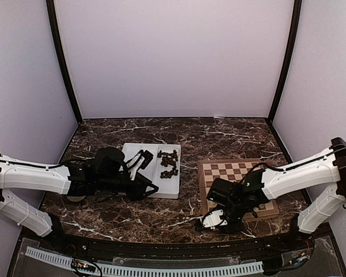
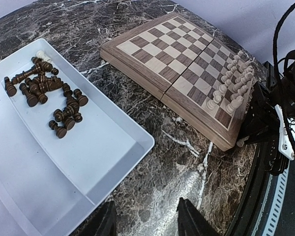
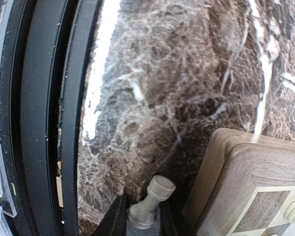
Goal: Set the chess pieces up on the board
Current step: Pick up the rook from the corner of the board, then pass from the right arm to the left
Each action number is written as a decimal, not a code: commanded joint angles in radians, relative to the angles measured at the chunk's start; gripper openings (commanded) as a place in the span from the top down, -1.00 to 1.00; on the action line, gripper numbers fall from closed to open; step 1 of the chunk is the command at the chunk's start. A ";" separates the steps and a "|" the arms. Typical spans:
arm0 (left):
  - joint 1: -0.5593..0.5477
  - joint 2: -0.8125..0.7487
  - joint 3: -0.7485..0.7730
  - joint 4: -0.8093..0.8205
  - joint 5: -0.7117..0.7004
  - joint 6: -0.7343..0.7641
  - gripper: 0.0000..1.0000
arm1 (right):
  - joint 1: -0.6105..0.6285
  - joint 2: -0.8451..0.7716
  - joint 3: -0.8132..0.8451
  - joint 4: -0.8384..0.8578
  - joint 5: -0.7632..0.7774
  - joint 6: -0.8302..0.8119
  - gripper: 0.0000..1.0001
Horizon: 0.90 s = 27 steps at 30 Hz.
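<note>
Top view: the board (image 1: 236, 173) is seen on the right side of the marble table (image 1: 179, 130). The dark pieces (image 1: 169, 164) are piled in the white tray (image 1: 132, 151) to its left. The left gripper (image 1: 149, 172) is parked over the marble just in front of that tray, jaws spread, nothing held.

Left wrist view: cream pieces (image 2: 233, 81) are lined up in two rows along one edge of the board.

Right wrist view: the right gripper (image 3: 142, 216) is closing on a single cream piece (image 3: 150, 201), which is tilted and sits just beside the board's corner.
</note>
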 commanded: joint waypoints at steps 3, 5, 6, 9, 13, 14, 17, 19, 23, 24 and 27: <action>-0.005 0.013 0.024 0.041 0.040 -0.033 0.10 | -0.009 -0.008 0.002 -0.060 0.003 0.009 0.66; -0.010 0.018 0.011 0.081 0.058 -0.054 0.11 | -0.013 -0.039 0.038 -0.082 -0.031 -0.003 0.68; -0.014 0.022 0.000 0.117 0.066 -0.063 0.12 | -0.015 -0.055 0.060 -0.094 -0.054 -0.008 0.68; -0.030 0.034 -0.024 0.210 0.111 -0.098 0.12 | -0.026 -0.091 0.126 -0.119 -0.120 -0.019 0.70; -0.070 0.067 -0.025 0.334 0.164 -0.122 0.14 | -0.076 -0.096 0.215 -0.137 -0.212 -0.015 0.73; -0.076 0.074 -0.019 0.343 0.179 -0.126 0.14 | -0.097 -0.095 0.239 -0.136 -0.236 -0.009 0.73; -0.091 0.105 0.005 0.394 0.213 -0.141 0.13 | -0.163 -0.094 0.306 -0.126 -0.309 0.005 0.74; -0.094 0.125 0.015 0.434 0.254 -0.154 0.10 | -0.188 -0.095 0.331 -0.104 -0.325 0.013 0.74; -0.096 0.184 0.059 0.459 0.299 -0.191 0.09 | -0.211 -0.087 0.365 -0.073 -0.350 0.035 0.74; -0.096 0.207 0.067 0.466 0.318 -0.211 0.08 | -0.214 -0.085 0.370 -0.068 -0.356 0.038 0.74; -0.096 0.259 0.102 0.534 0.364 -0.263 0.08 | -0.215 -0.070 0.383 -0.061 -0.361 0.040 0.74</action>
